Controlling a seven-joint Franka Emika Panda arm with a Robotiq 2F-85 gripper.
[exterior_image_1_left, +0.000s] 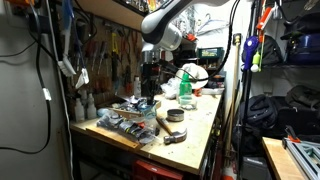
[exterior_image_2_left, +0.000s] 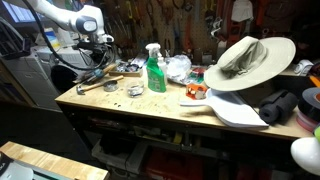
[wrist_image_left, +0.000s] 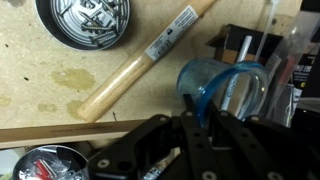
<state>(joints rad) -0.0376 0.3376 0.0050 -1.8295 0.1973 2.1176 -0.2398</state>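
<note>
In the wrist view my gripper (wrist_image_left: 203, 118) is shut on the near wall of a blue see-through cup (wrist_image_left: 225, 82), one finger inside the rim and one outside. The cup stands at the edge of a dark, cluttered tray. A hammer with a wooden handle (wrist_image_left: 140, 58) lies diagonally on the bench to the left of the cup. A round tin of screws (wrist_image_left: 85, 20) sits beyond the handle. In both exterior views the gripper (exterior_image_1_left: 148, 93) (exterior_image_2_left: 100, 62) hangs low over the left end of the workbench; the cup is hard to make out there.
A green spray bottle (exterior_image_2_left: 155, 70) (exterior_image_1_left: 185, 92) stands mid-bench, and a wide-brimmed hat (exterior_image_2_left: 245, 60) lies beyond it. The hammer (exterior_image_1_left: 165, 122) and small tins (exterior_image_2_left: 135, 90) lie near the gripper. A second tin (wrist_image_left: 40, 165) shows at the wrist view's lower left. Tools hang on the wall behind.
</note>
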